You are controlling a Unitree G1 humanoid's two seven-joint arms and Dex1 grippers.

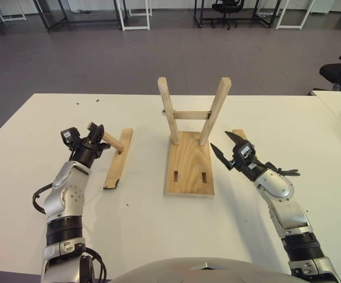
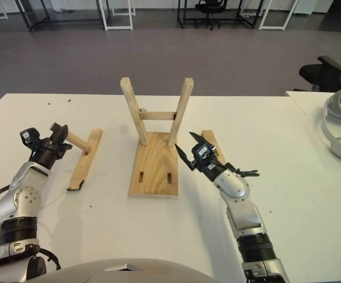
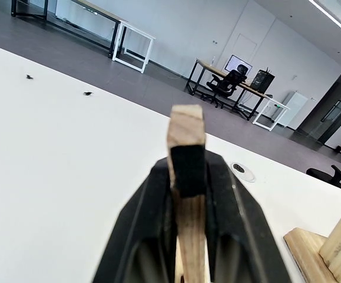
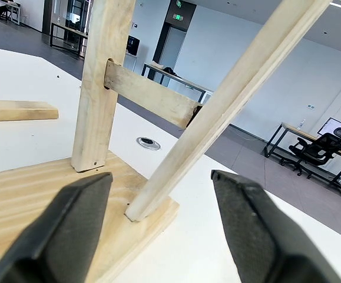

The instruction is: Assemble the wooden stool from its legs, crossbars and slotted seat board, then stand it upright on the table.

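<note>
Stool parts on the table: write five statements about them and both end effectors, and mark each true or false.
1. The seat board lies flat with two legs standing up from it. True.
2. All four slots in the board are filled. False: the two slots nearest the robot are empty.
3. The left end effector is shut on a bar. True.
4. The right end effector grips a leg. False: it is open and holds nothing, beside the board's right edge.
5. A crossbar joins the two standing legs. True.
</note>
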